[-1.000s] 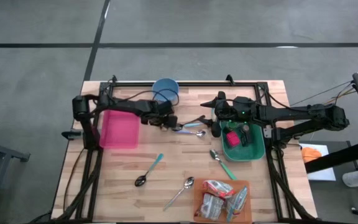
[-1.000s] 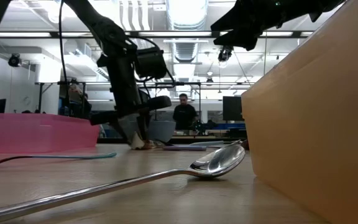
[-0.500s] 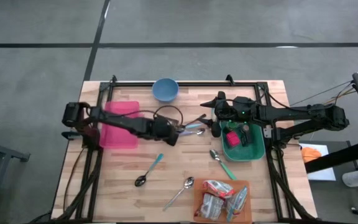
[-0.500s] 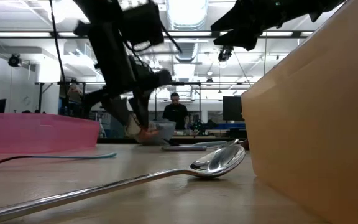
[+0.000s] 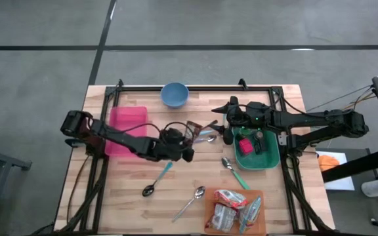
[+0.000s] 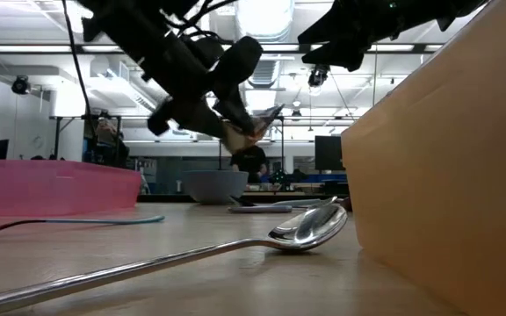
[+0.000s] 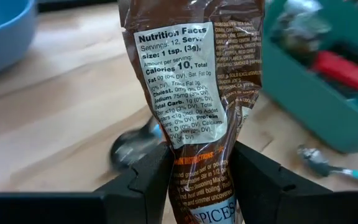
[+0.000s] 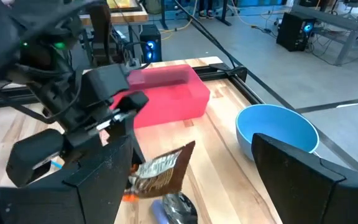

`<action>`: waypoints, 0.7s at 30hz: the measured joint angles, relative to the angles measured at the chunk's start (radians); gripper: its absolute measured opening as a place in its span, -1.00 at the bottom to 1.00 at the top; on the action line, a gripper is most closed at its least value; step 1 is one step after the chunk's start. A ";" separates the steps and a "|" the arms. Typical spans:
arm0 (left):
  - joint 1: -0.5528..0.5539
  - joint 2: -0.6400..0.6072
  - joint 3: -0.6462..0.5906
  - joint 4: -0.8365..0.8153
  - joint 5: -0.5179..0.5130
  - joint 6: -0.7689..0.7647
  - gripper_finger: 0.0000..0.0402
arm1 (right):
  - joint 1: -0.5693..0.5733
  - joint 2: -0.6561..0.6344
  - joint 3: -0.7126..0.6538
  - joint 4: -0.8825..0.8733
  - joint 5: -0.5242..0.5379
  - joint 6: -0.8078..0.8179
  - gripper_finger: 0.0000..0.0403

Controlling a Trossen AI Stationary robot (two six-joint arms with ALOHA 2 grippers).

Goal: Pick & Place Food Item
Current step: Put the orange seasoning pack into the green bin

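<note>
Clearly the left gripper (image 5: 188,145) had its fingers (image 7: 143,186) clamped on the lower end of a brown spice packet (image 7: 194,93), which hung lifted above the middle of the counter (image 5: 123,196), between the pink tray (image 5: 126,131) and the green bin (image 5: 261,160). The right gripper (image 5: 230,124) waited by the green bin's far left corner with its fingers spread wide and empty. To carry well, the left arm probably needed to keep the packet high enough to clear the spoons (image 5: 205,137) lying below it, and to hold the pinch firm, since the floppy packet could swing or slip. Which container was meant to receive it could not be told. The packet's foot was cut off in the left wrist view, so how deep the fingers reached stayed unclear.
</note>
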 joint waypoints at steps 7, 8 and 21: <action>-0.009 0.066 -0.242 0.704 0.004 0.280 -0.21 | 0.000 0.000 0.000 0.000 0.000 0.000 0.62; -0.009 0.098 -0.260 0.800 0.006 0.321 -0.21 | 0.000 0.000 0.000 -0.001 0.000 0.000 0.62; -0.002 0.441 -0.094 1.094 0.066 0.691 -0.21 | 0.000 0.000 0.000 0.003 0.000 0.000 0.62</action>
